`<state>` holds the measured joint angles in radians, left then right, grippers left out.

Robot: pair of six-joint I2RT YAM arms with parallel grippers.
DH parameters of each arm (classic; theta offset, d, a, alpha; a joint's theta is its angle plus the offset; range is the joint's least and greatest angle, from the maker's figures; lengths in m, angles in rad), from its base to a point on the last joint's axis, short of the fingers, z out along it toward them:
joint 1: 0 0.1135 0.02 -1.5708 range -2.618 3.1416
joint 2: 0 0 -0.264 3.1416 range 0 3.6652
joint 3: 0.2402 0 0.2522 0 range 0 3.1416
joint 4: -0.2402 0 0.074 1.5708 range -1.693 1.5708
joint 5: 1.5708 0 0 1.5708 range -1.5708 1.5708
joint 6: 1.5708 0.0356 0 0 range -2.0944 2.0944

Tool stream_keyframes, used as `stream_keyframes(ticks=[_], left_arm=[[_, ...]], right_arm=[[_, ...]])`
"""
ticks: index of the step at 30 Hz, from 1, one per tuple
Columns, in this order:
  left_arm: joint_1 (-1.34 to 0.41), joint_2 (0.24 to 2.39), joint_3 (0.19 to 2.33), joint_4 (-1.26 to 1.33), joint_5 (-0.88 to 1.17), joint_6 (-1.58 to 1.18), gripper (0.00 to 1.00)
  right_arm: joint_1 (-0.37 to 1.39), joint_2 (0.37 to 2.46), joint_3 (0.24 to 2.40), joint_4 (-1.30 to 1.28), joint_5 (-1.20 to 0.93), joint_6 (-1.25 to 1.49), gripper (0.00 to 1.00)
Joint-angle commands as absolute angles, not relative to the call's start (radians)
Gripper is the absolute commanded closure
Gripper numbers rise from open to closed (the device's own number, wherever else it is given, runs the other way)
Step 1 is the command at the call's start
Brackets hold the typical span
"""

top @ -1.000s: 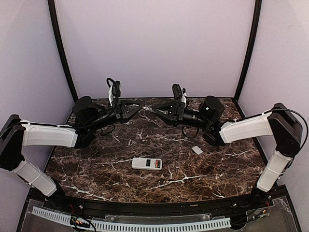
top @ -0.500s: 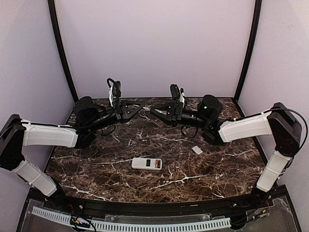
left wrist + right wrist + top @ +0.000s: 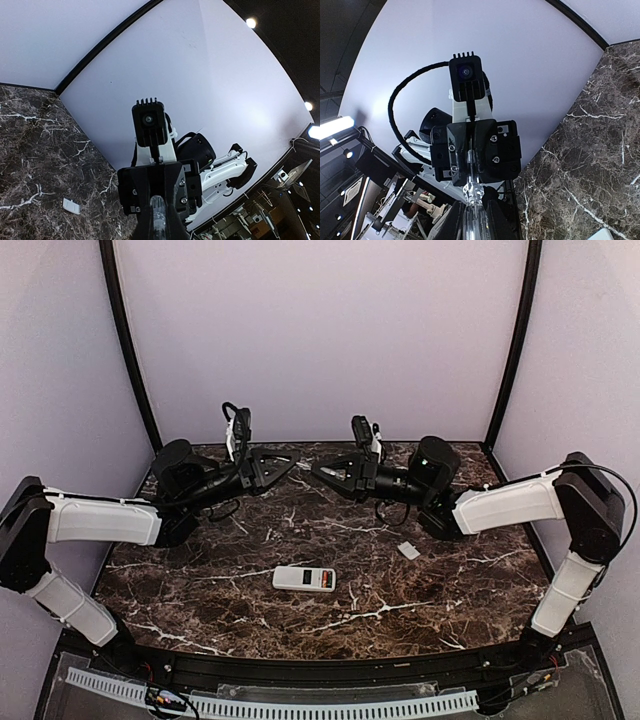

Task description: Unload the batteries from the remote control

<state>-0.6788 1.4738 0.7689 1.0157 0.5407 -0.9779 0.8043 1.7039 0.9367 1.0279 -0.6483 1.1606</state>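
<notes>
The white remote control (image 3: 298,578) lies flat on the marble table (image 3: 200,580), near the front middle. At its right end the batteries (image 3: 327,581) show as a red and green patch in the open compartment. Both arms are raised at the back of the table, far from the remote, with their tips facing each other. My left gripper (image 3: 291,464) (image 3: 157,212) is shut on one end of a clear, silvery tool. My right gripper (image 3: 316,469) (image 3: 472,195) is closing on the other end of the same tool.
A small flat white cover plate (image 3: 408,551) (image 3: 70,205) lies on the marble to the right of the remote, under the right arm. Lilac walls close the table at the back and sides. A black rail runs along the front edge.
The right gripper's jaws have narrowed and its tip has drifted slightly left, towards the left gripper. The left arm, remote and cover plate have not moved.
</notes>
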Motion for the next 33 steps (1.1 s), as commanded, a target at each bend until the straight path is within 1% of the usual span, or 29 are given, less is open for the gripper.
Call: stream_keyframes(ticks=[1,3,7,12,18,19,20,22,23,24,25,26,30,33], left_arm=[[-0.684,1.482,0.75,0.999,0.555,-0.953,1.0],[-0.684,1.48,0.749,0.999,0.555,-0.951,1.0],[-0.684,1.481,0.747,0.994,0.558,-0.947,1.0],[-0.683,1.477,0.738,0.992,0.558,-0.94,1.0],[-0.683,1.451,0.726,0.951,0.551,-0.906,0.82],[-0.684,1.441,0.718,0.941,0.546,-0.901,0.75],[-0.683,1.437,0.712,0.934,0.541,-0.889,0.71],[-0.683,1.421,0.699,0.911,0.531,-0.871,0.57],[-0.683,1.41,0.69,0.897,0.523,-0.864,0.54],[-0.684,1.405,0.681,0.89,0.521,-0.851,0.47],[-0.683,1.395,0.677,0.873,0.512,-0.845,0.44],[-0.683,1.388,0.667,0.863,0.508,-0.832,0.39],[-0.684,1.349,0.643,0.797,0.484,-0.786,0.3],[-0.683,1.316,0.632,0.725,0.46,-0.747,0.27]], right_arm=[[0.812,1.713,0.964,1.051,-0.673,1.148,0.86],[0.811,1.712,0.963,1.046,-0.675,1.145,0.89],[0.812,1.707,0.958,1.033,-0.679,1.138,1.0],[0.812,1.696,0.949,1.006,-0.681,1.121,1.0],[0.811,1.668,0.927,0.93,-0.681,1.078,1.0],[0.811,1.66,0.921,0.912,-0.679,1.069,1.0],[0.811,1.653,0.916,0.89,-0.676,1.061,1.0],[0.812,1.637,0.908,0.823,-0.672,1.043,1.0],[0.812,1.627,0.905,0.789,-0.667,1.03,1.0],[0.812,1.615,0.901,0.758,-0.659,1.015,1.0],[0.812,1.602,0.898,0.722,-0.653,1.0,1.0],[0.812,1.589,0.895,0.687,-0.644,0.983,1.0],[0.811,1.54,0.891,0.557,-0.611,0.911,1.0],[0.81,1.515,0.891,0.478,-0.582,0.873,1.0]])
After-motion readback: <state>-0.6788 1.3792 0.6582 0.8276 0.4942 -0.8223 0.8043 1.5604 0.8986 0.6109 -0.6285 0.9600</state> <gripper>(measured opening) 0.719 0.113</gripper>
